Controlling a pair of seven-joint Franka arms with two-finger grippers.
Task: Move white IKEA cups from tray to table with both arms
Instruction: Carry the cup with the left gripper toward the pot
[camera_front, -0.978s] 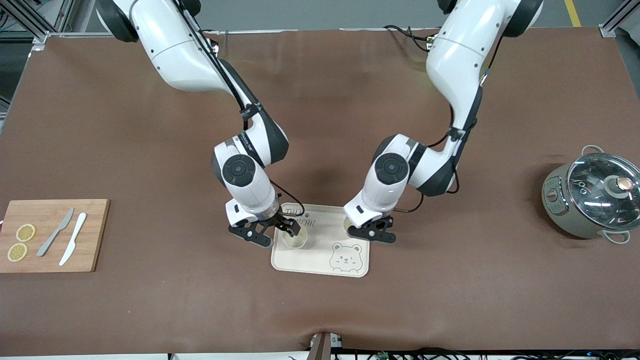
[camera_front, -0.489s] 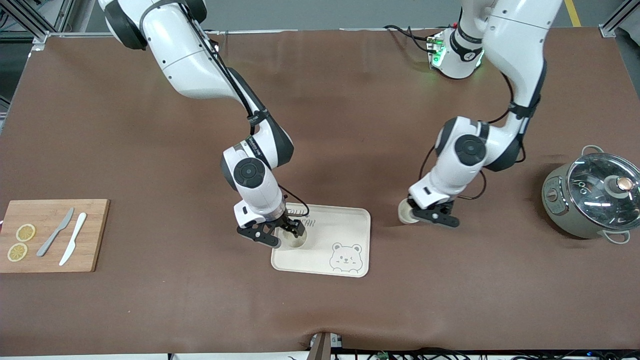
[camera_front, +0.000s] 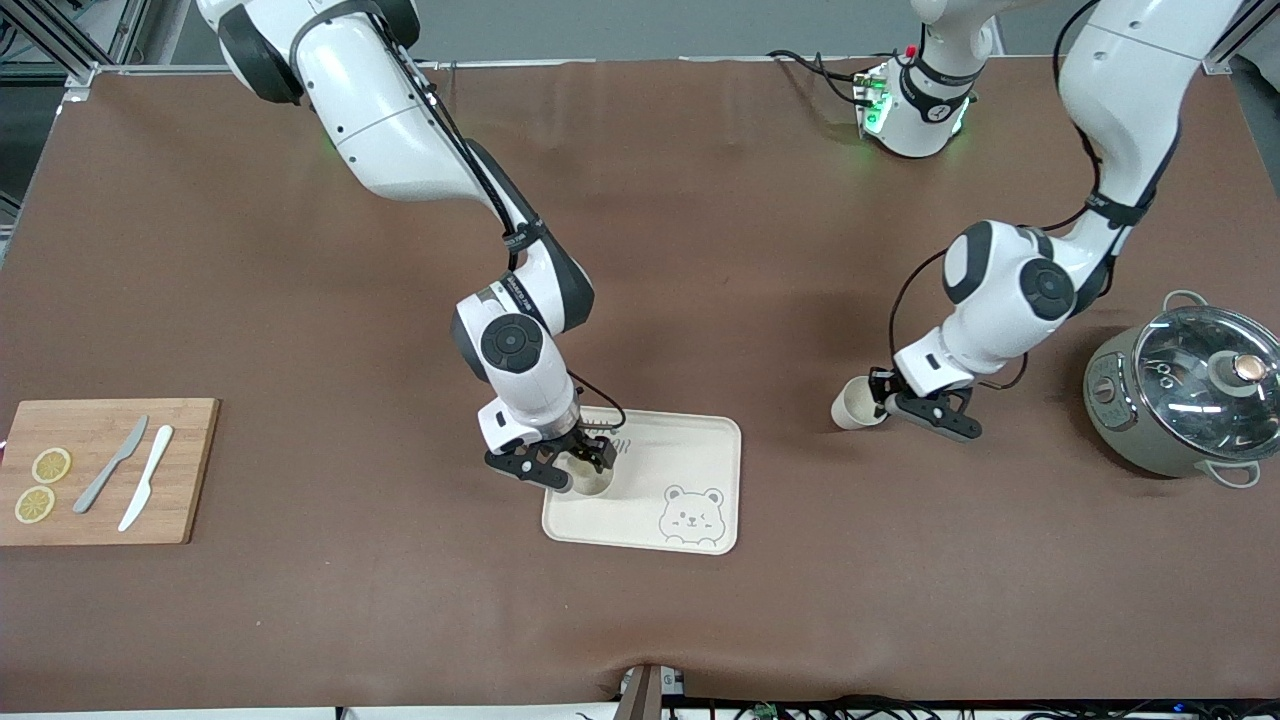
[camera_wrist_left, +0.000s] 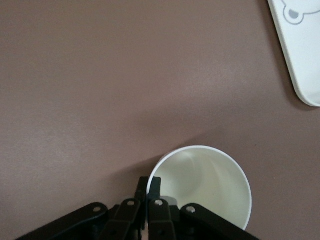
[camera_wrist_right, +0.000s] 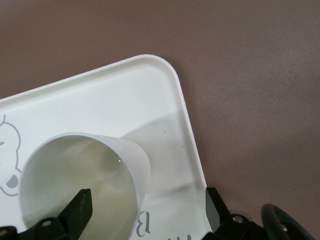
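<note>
Right arm: reaches from its base down toward the middle of the table, wrist bent steeply so the right gripper (camera_front: 572, 468) points down at the tray (camera_front: 690, 455).
Right gripper fingers: spread wide; one finger (camera_wrist_right: 79, 210) sits inside the cup's mouth, the other (camera_wrist_right: 214, 207) well outside its wall, so nothing is clamped.
Cup on tray (camera_front: 590, 480): stands upright on the tray's corner toward the right arm's end, beside the printed lettering; in the right wrist view this cup (camera_wrist_right: 85, 185) shows its open mouth.
Left arm: comes down from its base, elbow bent, wrist tilted low over bare table between the tray and the pot (camera_front: 1185, 395).
Left gripper (camera_front: 885, 403): fingers (camera_wrist_left: 154, 187) pressed close together, pinching the rim of the second cup (camera_wrist_left: 205, 185).
Second cup (camera_front: 855, 405): held about upright in the left gripper, just above or on the brown mat, clear of the tray; contact with the mat cannot be told.
Cutting board (camera_front: 105, 470): at the right arm's end, with two knives and lemon slices.
</note>
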